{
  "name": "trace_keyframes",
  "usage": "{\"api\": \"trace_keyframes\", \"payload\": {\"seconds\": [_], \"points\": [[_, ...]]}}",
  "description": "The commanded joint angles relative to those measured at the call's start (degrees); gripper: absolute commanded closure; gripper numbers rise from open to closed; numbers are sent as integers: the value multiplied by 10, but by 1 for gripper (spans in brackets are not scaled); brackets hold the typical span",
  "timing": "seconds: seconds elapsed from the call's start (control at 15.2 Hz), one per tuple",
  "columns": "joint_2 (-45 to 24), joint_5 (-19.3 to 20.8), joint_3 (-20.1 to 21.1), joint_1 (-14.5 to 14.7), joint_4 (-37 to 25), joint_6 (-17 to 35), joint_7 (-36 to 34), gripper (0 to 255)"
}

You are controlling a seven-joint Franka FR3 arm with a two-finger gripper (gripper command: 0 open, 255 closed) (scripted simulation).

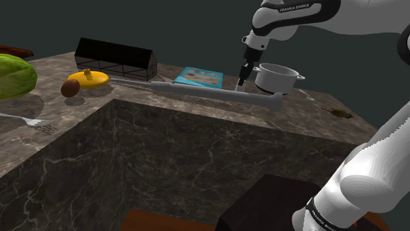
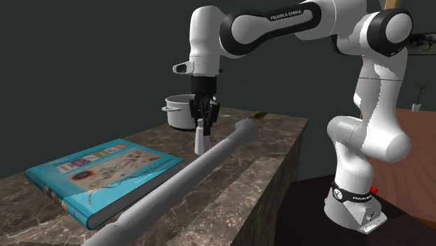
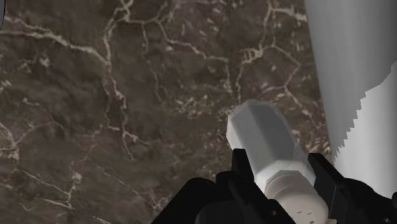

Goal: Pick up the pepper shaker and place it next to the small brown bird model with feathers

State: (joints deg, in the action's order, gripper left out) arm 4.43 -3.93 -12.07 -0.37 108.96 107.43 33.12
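My black gripper (image 1: 242, 73) is shut on a pale grey pepper shaker (image 1: 240, 84), gripping it near its top. In the second exterior view the gripper (image 2: 205, 117) holds the shaker (image 2: 200, 142) upright, its base at or just above the dark marble counter (image 2: 279, 129); I cannot tell if it touches. In the wrist view the fingers clasp the shaker (image 3: 261, 133) from both sides of the gripper (image 3: 278, 164). A small brown bird model (image 1: 340, 113) lies on the counter toward the shoulder view's right, beyond the pot; it also appears as the bird (image 2: 259, 115) near the far edge.
A long grey rod (image 1: 217, 94) lies across the counter right beside the shaker. A grey pot (image 1: 276, 77) stands just behind the gripper. A blue book (image 1: 199, 77), black box (image 1: 117, 58), yellow dish (image 1: 89, 78), brown ball (image 1: 70, 87), fork (image 1: 29, 120) and green object (image 1: 14, 75) lie farther left.
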Motion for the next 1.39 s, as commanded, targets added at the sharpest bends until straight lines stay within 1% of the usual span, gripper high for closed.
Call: {"api": "trace_keyframes", "payload": {"seconds": [0.0, 0.66, 1.32], "points": [[1, 0, 0, 0, -13, -14, -2, 255], [-4, 1, 0, 0, -96, -92, -6, 255], [-23, -3, -2, -1, -196, -174, -9, 255]]}}
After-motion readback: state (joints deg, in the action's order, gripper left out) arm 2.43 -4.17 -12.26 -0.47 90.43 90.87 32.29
